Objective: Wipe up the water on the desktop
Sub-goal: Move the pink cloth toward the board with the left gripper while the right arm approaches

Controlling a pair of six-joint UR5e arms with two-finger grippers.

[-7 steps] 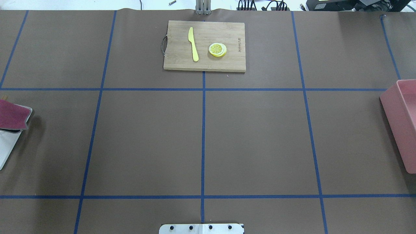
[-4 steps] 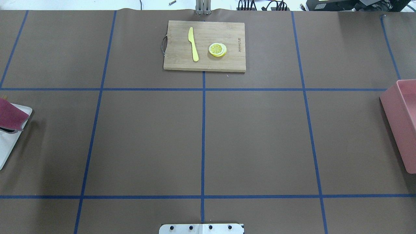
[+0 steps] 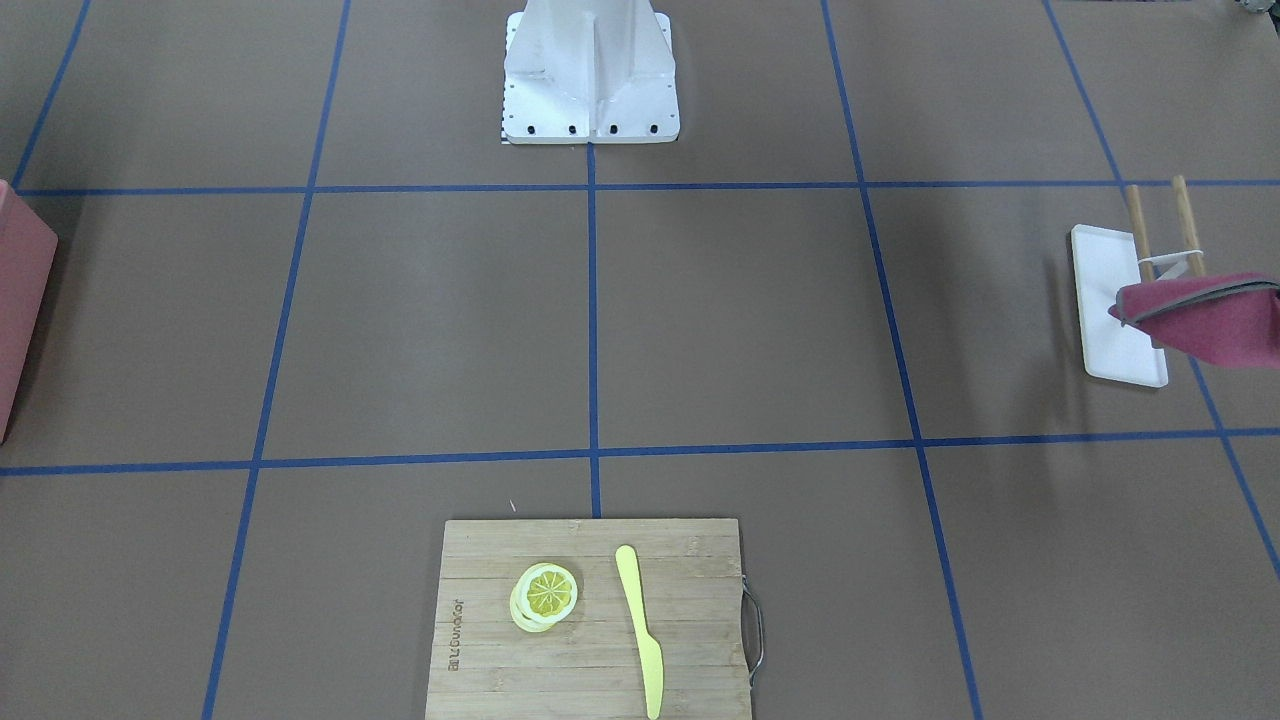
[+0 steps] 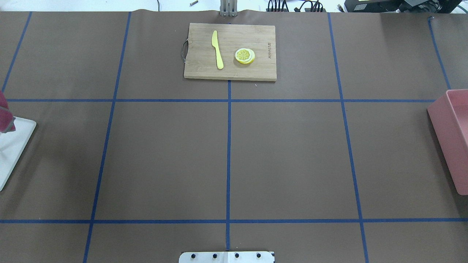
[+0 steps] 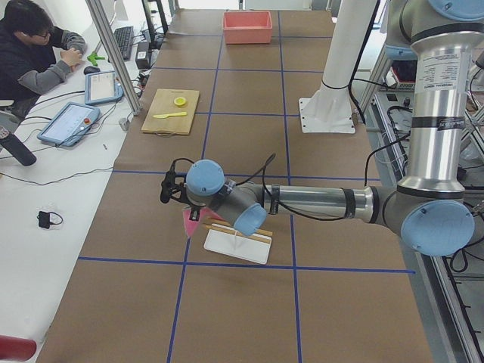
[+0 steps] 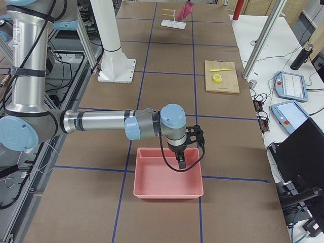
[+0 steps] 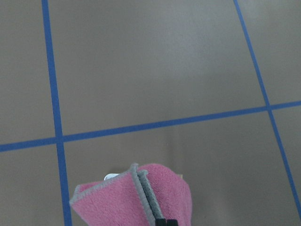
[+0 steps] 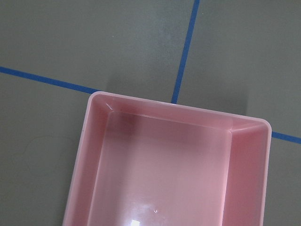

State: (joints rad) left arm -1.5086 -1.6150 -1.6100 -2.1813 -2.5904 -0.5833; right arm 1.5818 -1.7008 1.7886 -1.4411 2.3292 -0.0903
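The brown desktop (image 4: 285, 157) with its blue tape grid shows no water that I can make out. My left gripper (image 5: 170, 189) is shut on a magenta cloth (image 3: 1205, 318) and holds it in the air over the far left of the desktop, above a white rack base (image 3: 1115, 320). The cloth hangs folded at the bottom of the left wrist view (image 7: 127, 200) and shows as a sliver at the overhead view's left edge (image 4: 5, 117). My right gripper (image 6: 181, 161) hovers over a pink bin (image 8: 164, 165); I cannot tell if it is open or shut.
A bamboo cutting board (image 4: 199, 69) at the back centre holds a yellow knife (image 4: 217, 49) and lemon slices (image 4: 245, 56). The pink bin (image 4: 451, 135) sits at the right edge. Two wooden pegs (image 3: 1140, 225) stand on the white rack base (image 4: 14, 142). A white stand's base (image 3: 590, 70) is at the near centre.
The cloth has moved left, off the white rack base and almost out of the overhead view. Nothing else has moved.
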